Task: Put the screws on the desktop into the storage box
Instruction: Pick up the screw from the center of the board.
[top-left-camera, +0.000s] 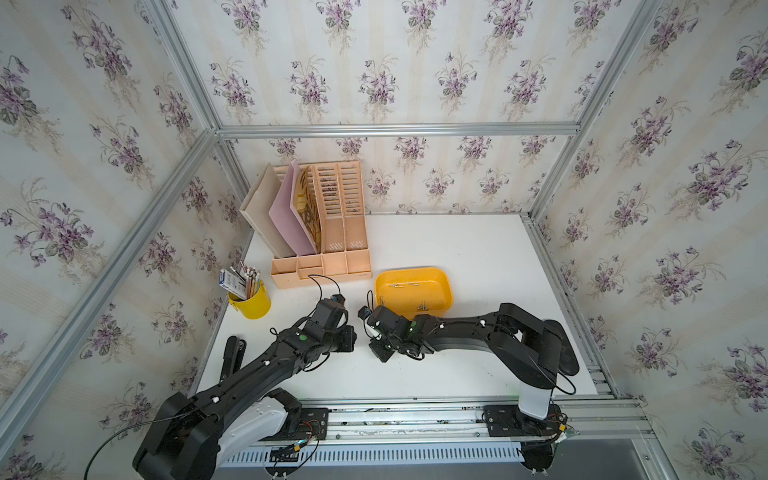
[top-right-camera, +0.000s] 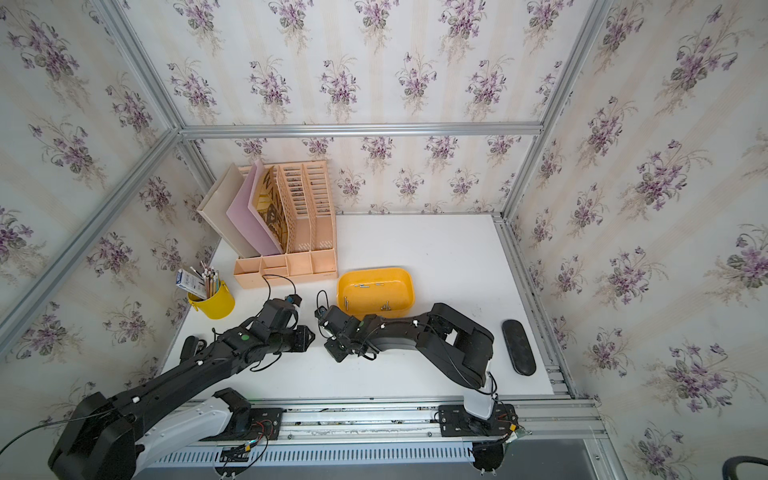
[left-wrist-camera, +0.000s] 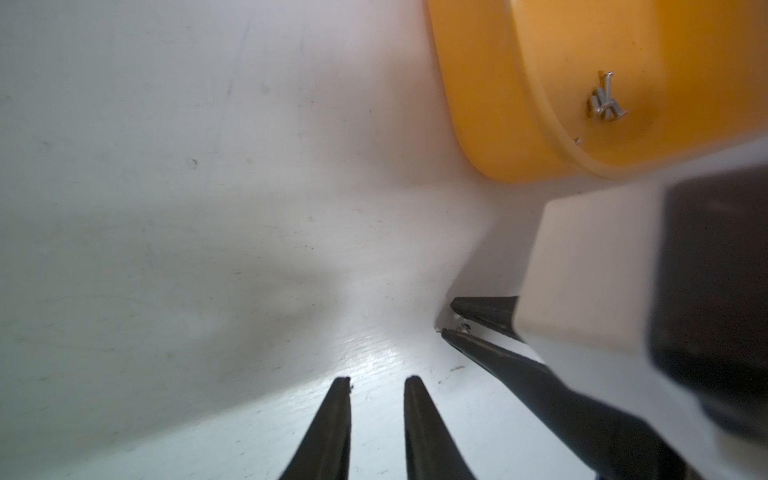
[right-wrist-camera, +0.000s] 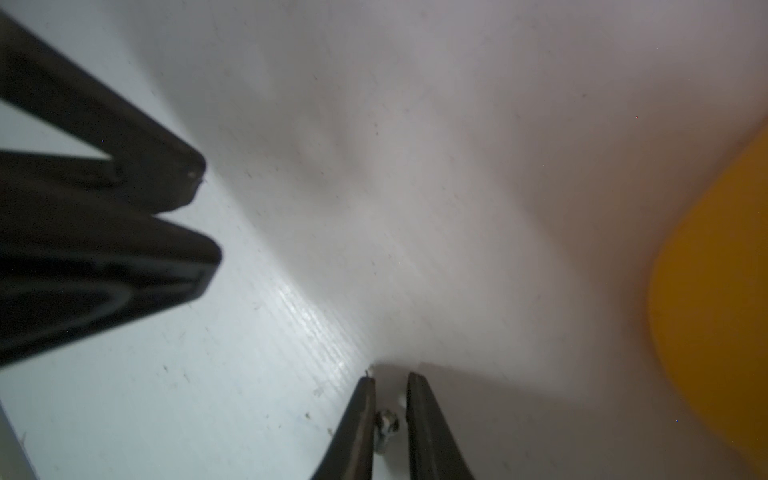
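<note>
**Right arm is on a screw: confirm the pinch before lifting**

The right gripper is low on the desktop, jaws drawn narrow around one screw that sits back from the tips. A sliver of gap shows beside it, so I can't tell if it's clamped or only straddled. In a top view the left gripper sits close by at its 9 o'clock, fingers slightly spread with nothing between them.

From the right gripper the storage box is at 1 o'clock, near, with several screws already in it.

How I'd run it:
- Squeeze fully first. A part this small will probably slip or flick out of a loose grip.
- Lift straight up, high enough to clear the box rim, then swing to 1 o'clock.
- Release low over the box floor so it doesn't bounce out.
- Left arm: no move during the lift. The fingertips look near enough to clash.

Any other loose screws on the desktop are too small to make out in the top views.
</note>
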